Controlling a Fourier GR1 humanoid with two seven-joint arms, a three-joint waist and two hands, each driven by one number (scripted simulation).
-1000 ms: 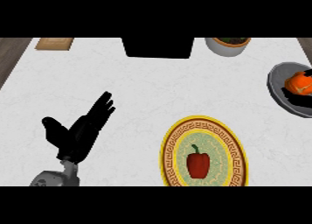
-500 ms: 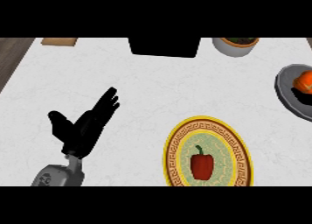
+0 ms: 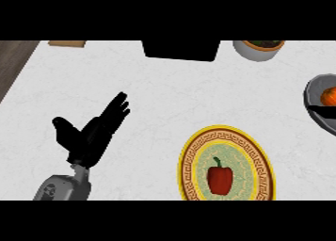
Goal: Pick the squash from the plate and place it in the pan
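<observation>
Surface: white marbled counter (image 3: 170, 94), filling most of the head view. Strip of dark wood floor (image 3: 7, 66) along the edge at 9 to 10 o'clock.

On counter, 5 o'clock: round plate (image 3: 227, 141) with yellow rim and dark key-pattern band, pale green centre; lower edge cut off. Red bell pepper (image 3: 220, 177) with green stem lying at its centre.

On counter, 3 o'clock: dark grey pan (image 3: 316, 96), right part cut off by the view's edge. Orange squash (image 3: 334, 96) resting inside it, only partly in view. Black bar crossing the pan's lower half, just below the squash; part of the right hand.

At 12 o'clock: black boxy object (image 3: 181, 49), top cut off, identity not discernible. At 1 o'clock: pale round pot (image 3: 258, 50) with dark contents, upper part cut off. At 11 o'clock: sliver of a tan wooden board (image 3: 66, 44), mostly out of view.

Left hand (image 3: 90, 136), 8 o'clock: black, open, fingers straight and pointing toward 1 o'clock, thumb spread toward 10 o'clock, holding nothing. Well apart from plate and pan. Grey forearm (image 3: 62, 186) entering from the lower edge beneath it.

Right hand: only partly visible, at the right edge by the squash.
</observation>
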